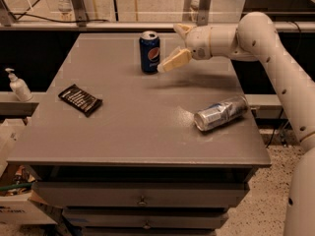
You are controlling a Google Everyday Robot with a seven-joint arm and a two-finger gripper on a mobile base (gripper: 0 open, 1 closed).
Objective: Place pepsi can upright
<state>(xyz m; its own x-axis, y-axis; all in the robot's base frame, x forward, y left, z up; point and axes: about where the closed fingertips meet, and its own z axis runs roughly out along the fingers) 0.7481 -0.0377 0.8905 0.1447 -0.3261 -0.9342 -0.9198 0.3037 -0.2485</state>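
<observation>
The pepsi can point(149, 51), dark blue with a round logo and a silver top, stands upright on the grey table point(133, 127) near its far edge. My gripper point(169, 48) is just to the right of the can, a little above the table. It is open and empty. One cream finger point(175, 60) points down-left toward the can's base, with a small gap between them. The other finger point(183, 29) is raised behind it. The white arm reaches in from the right.
A dented silver can point(220, 113) lies on its side near the table's right edge. A black snack packet point(80, 99) lies flat at the left. A soap bottle point(18, 86) stands on a ledge left of the table. Drawers point(142, 199) sit below the tabletop.
</observation>
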